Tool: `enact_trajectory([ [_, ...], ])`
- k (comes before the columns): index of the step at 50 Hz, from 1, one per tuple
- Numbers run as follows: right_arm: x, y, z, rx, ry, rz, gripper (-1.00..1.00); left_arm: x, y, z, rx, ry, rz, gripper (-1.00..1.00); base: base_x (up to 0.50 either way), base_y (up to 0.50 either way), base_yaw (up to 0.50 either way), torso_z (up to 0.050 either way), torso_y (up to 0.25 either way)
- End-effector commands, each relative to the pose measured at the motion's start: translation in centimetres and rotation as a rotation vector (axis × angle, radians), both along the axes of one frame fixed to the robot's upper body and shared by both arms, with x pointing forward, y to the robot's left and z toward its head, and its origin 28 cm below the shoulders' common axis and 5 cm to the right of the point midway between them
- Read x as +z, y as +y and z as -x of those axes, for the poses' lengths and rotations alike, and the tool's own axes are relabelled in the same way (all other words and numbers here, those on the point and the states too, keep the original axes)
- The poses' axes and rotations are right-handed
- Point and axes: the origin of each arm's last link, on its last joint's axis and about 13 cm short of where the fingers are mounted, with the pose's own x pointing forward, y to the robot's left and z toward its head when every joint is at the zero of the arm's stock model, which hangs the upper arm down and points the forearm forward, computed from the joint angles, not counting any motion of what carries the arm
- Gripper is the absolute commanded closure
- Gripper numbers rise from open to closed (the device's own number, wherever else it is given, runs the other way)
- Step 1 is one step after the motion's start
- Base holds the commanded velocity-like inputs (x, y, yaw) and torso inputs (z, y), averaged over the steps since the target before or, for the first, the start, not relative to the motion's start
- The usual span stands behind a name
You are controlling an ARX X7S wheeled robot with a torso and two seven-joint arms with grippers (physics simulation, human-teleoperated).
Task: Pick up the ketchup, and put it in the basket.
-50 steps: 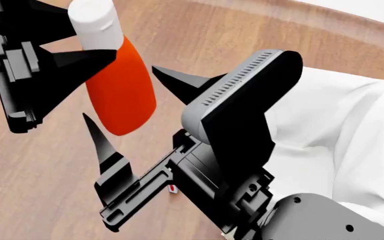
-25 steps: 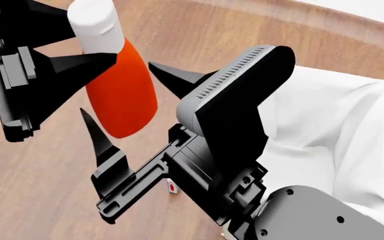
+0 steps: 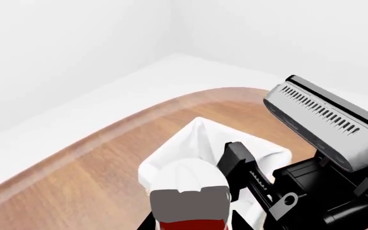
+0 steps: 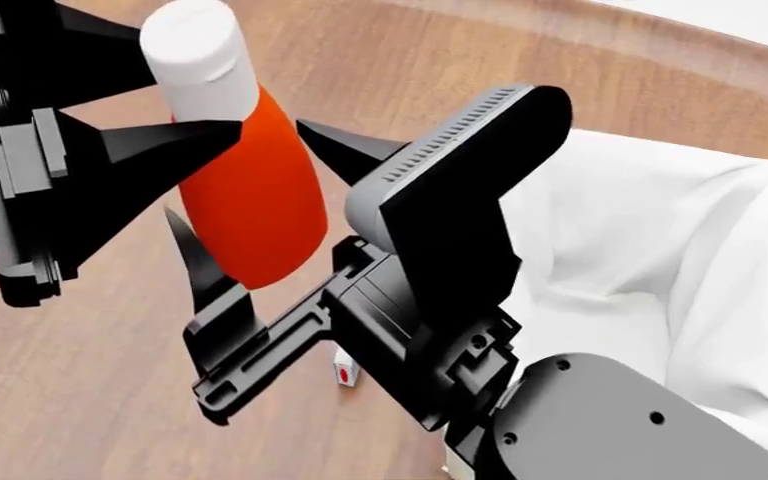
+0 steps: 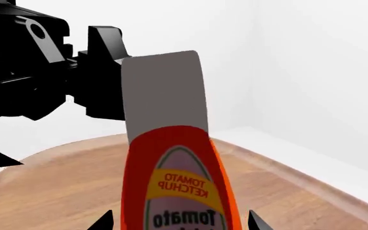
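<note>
Ketchup [image 3: 189, 199] seen cap-first in left wrist view, pinched near neck by left gripper; basket [image 3: 197, 139] with white liner beyond, on wooden tabletop [image 3: 88, 177]; white walls behind.

Head view: ketchup [image 4: 248, 190] aloft, tilted, clear of table [image 4: 64, 380]; left gripper [image 4: 157, 115] clamped at neck; right gripper [image 4: 257, 205] spread wide around body, likely readied for handover; basket [image 4: 651, 250] just beside, under right arm.

Right wrist view: ketchup [image 5: 178, 187] label facing, between spread tips; rounded table edge, pale floor, bare walls.
</note>
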Motion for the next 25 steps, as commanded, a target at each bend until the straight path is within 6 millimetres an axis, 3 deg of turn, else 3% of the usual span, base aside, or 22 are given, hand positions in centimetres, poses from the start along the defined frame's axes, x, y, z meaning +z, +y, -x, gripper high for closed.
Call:
enact_trajectory([
  [1, -0.06, 0.20, -0.36, -0.001, 0.005, 0.002, -1.00, 0.41, 0.01, 0.10, 0.002, -0.013, 0.013, 1.00, 0.00, 0.00, 0.00, 0.000, 0.000],
  [8, -0.13, 0.14, -0.28, -0.005, 0.007, -0.002, -1.00, 0.62, 0.15, -0.20, 0.024, -0.018, 0.019, 1.00, 0.00, 0.00, 0.00, 0.000, 0.000],
  [9, -0.14, 0.07, -0.25, -0.009, 0.009, -0.007, 1.00, 0.53, 0.19, -0.29, 0.031, -0.019, 0.020, 1.00, 0.00, 0.00, 0.00, 0.000, 0.000],
  [25, -0.23, -0.06, -0.16, -0.015, 0.022, -0.028, 1.00, 0.39, 0.28, -0.62, 0.056, -0.015, 0.025, 1.00, 0.00, 0.00, 0.00, 0.000, 0.001],
])
